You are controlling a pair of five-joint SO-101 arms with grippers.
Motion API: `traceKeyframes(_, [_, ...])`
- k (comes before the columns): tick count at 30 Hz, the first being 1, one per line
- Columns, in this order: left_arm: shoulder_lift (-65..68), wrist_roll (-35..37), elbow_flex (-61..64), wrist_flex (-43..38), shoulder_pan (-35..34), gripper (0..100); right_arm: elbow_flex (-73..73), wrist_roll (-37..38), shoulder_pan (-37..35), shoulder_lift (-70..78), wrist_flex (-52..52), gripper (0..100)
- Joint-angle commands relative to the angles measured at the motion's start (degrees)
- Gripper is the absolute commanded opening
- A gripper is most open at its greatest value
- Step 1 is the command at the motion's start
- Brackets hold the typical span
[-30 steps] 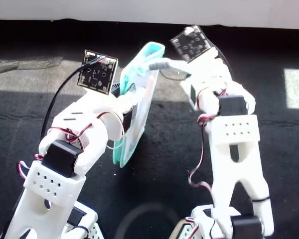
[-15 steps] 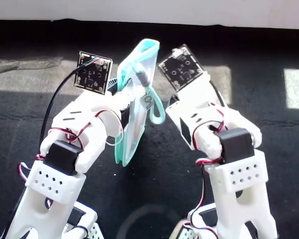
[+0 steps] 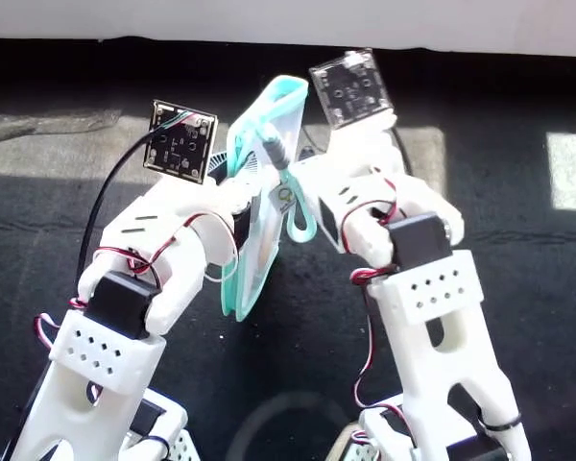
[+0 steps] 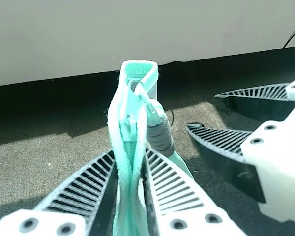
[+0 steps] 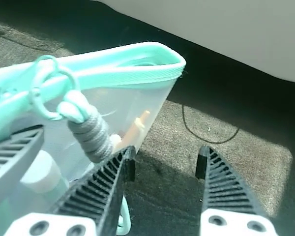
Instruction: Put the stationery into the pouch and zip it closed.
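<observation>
Pointing lengthwise away — pouch edge-up in left gripper.

Pouch upright in left end effector; right end effector beside it.

A clear, mint-edged pouch stands upright between the white left arm and right arm, over a dark worktop.

Robotics lab bench: two white arms on a dark felt-topped table, plain white wall behind.
</observation>
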Motion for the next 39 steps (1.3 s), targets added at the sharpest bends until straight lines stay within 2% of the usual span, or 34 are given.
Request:
traceKeyframes(1, [-0.84,-0.53,-0.31,0.44,-0.22,2,-0.92,-0.35,-3.38,-1.1,-0.66,20.7])
traceKeyframes(12, [-0.84,-0.53,-0.22,0.44,-0.04,2,-1.01,-0.26,-5.58,0.22,-1.89,20.7])
traceKeyframes(22, [-0.84,-0.53,-0.22,0.44,-0.31,2,-0.57,-0.26,-5.49,-7.69,0.31,20.7])
traceKeyframes(39, [-0.92,-0.53,-0.22,0.44,-0.04,2,-0.4,-0.35,-8.4,-3.82,-0.66,20.7])
